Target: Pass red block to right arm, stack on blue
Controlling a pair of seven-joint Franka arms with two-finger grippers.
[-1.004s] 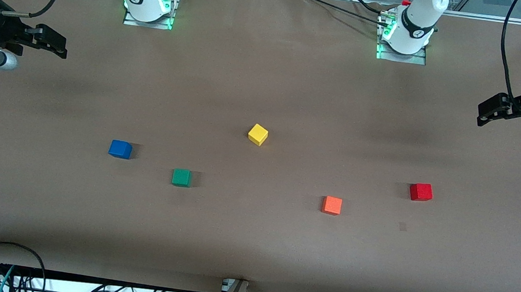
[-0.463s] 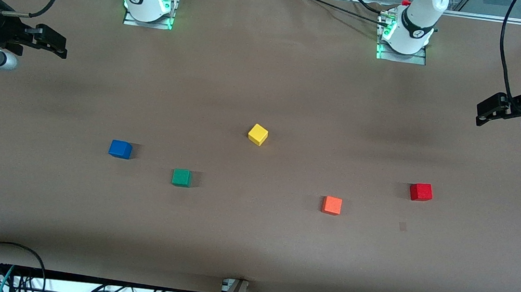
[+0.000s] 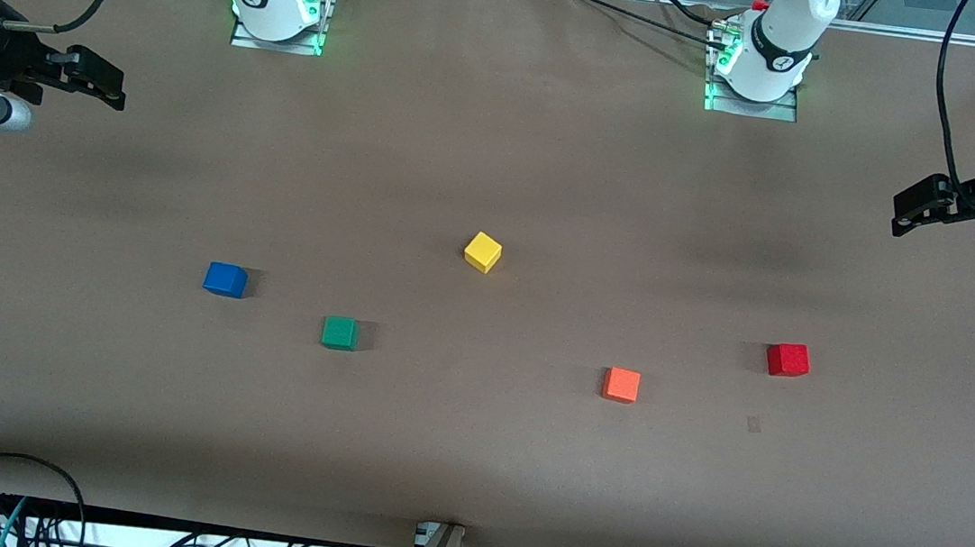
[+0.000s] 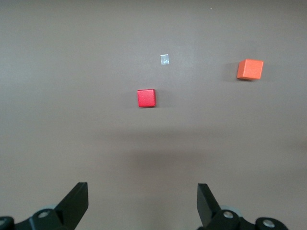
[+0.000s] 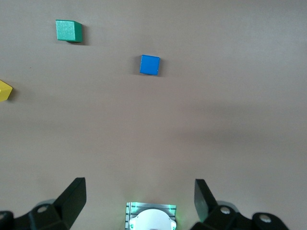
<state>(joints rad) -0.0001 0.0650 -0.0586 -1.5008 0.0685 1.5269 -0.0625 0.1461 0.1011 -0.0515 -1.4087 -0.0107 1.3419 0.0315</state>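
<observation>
Nothing has moved. Left gripper (image 3: 906, 213) and right gripper (image 3: 109, 84) hover with fingers spread; only the left wrist view shows pale tape (image 4: 164, 59) beside red block (image 4: 146, 97).

Small bright red cube (image 4: 147, 97) on brown table covering (image 4: 72, 72); lighter orange cube (image 4: 250, 69) at its two o'clock; tiny pale square scrap (image 4: 165, 59) at one o'clock; left gripper (image 4: 143, 203) fingers spread wide.
</observation>
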